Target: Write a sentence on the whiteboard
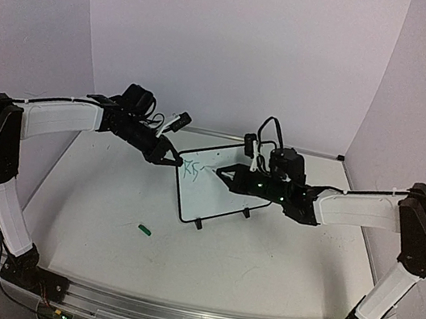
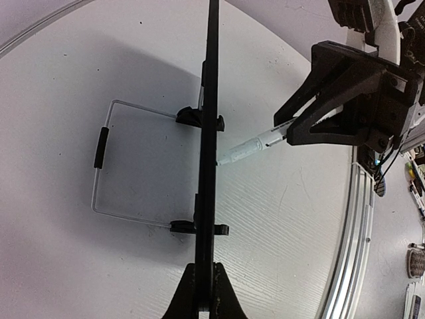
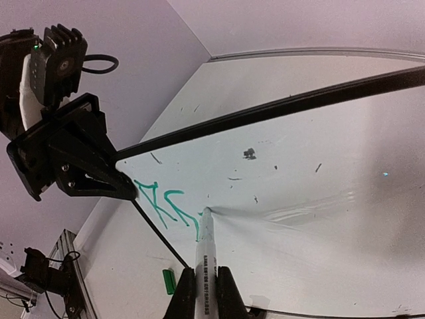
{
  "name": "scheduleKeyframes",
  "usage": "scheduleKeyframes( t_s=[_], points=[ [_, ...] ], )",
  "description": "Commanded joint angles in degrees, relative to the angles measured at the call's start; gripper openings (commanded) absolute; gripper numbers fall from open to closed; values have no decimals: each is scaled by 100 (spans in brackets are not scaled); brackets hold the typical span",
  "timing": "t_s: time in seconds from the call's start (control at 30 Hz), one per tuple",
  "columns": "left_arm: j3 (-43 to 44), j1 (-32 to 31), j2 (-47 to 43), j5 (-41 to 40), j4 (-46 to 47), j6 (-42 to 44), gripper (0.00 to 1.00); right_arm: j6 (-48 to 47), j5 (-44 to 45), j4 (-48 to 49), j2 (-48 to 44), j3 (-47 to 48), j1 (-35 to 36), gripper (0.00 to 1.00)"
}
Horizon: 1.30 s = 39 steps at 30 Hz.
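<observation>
On my left, the left jaws are pinched fully closed on the top-left corner of the whiteboard [image 1: 219, 197], clamping its thin black frame [image 3: 265, 113]. Nearer to me on the white, lightly scuffed counter [image 1: 109, 191], well apart from the board, lies a small green cap [image 1: 144, 230].

The whiteboard stands mid-counter between the 2 arms. It is a glossy white panel with rounded corners, on 2 small black feet [image 1: 198, 224]. The sentence [image 3: 166, 206] amounts to a few thin green strokes near that same top-left corner, just beside the left jaws; I cannot read them as words. Right of those strokes, the tip of a white marker [image 3: 206, 266] touches the surface.

The right jaws are closed tight around the marker's barrel. They hang in front of the board's upper middle and hide part of it from the top camera.

Only the left wrist camera gives me the board edge-on, a narrow black line. Behind it is a bent wire stand [image 2: 99, 147] with a black sleeve on 1 side. Only the right wrist camera shows the dark specks and short smudges scattered over the shiny writing surface.
</observation>
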Motion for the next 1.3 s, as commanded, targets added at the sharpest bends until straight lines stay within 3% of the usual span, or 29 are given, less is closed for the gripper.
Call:
scheduleKeyframes(
  t_s=[0.0,1.27],
  points=[
    [83,-114,17,-332,-391,287,0,17,463,81,-289,-8,-158,0],
    [92,-140,43,-346,-405,298,0,80,-378,314,253,67,-172,0]
  ],
)
